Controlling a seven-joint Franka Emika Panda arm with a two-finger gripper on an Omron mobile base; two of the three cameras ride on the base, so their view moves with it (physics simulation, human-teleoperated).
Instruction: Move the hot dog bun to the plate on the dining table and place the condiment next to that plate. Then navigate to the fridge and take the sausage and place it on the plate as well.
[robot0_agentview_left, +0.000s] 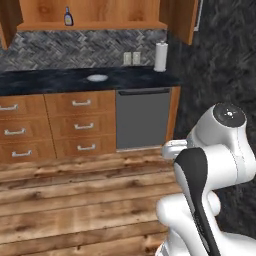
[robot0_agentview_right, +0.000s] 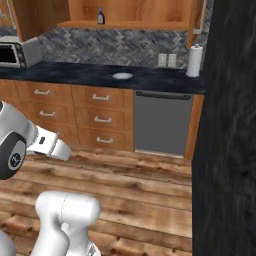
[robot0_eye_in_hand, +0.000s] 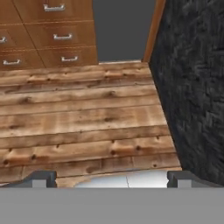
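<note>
My gripper (robot0_eye_in_hand: 111, 179) is open, its two dark fingertips (robot0_eye_in_hand: 43, 178) far apart with nothing between them. It hangs over a bare wooden plank floor (robot0_eye_in_hand: 83, 118) and points toward the base cabinets. The white arm is folded close to the base in both base views. The hot dog bun, the plate, the dining table, the condiment, the fridge and the sausage are out of view.
A dark counter (robot0_agentview_left: 60, 80) over wooden drawers carries a small pale plate (robot0_agentview_left: 97, 77) and a paper towel roll (robot0_agentview_left: 160, 56). A grey dishwasher (robot0_agentview_left: 142, 117) sits below. A dark blue-purple bottle (robot0_agentview_left: 68, 17) stands on the shelf. A dark stone wall (robot0_agentview_right: 230, 125) rises close on the right.
</note>
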